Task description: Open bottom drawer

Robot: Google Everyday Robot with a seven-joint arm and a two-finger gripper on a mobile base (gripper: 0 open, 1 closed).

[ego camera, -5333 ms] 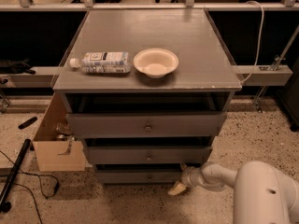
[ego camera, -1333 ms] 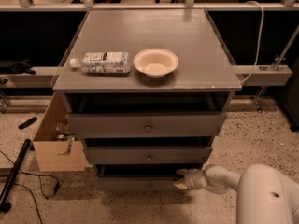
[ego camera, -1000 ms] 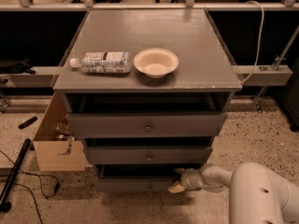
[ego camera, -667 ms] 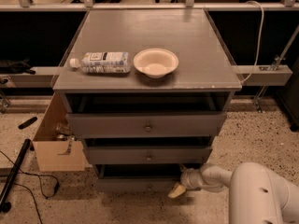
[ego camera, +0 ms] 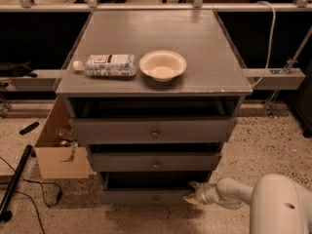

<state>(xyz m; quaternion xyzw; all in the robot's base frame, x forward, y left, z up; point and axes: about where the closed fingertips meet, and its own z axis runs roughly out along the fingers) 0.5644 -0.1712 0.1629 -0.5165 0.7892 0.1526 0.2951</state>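
The bottom drawer (ego camera: 146, 197) is the lowest grey front of the cabinet, with a small round knob (ego camera: 156, 199) at its centre and a dark gap above it. It stands pulled out a little beyond the middle drawer (ego camera: 155, 162). My gripper (ego camera: 193, 193) is low at the drawer's right end, touching its front edge, on a white arm (ego camera: 229, 193) that comes in from the lower right.
The top drawer (ego camera: 153, 129) is also pulled out somewhat. A plastic bottle (ego camera: 105, 65) lies beside a white bowl (ego camera: 163, 65) on the cabinet top (ego camera: 204, 57). An open cardboard box (ego camera: 58, 147) stands on the floor at the left, with a black pole (ego camera: 13, 184) and cables.
The gripper has shifted slightly back and forth at the bottom drawer's right end over the frames. The drawer front looks a little further out than 5 s ago.
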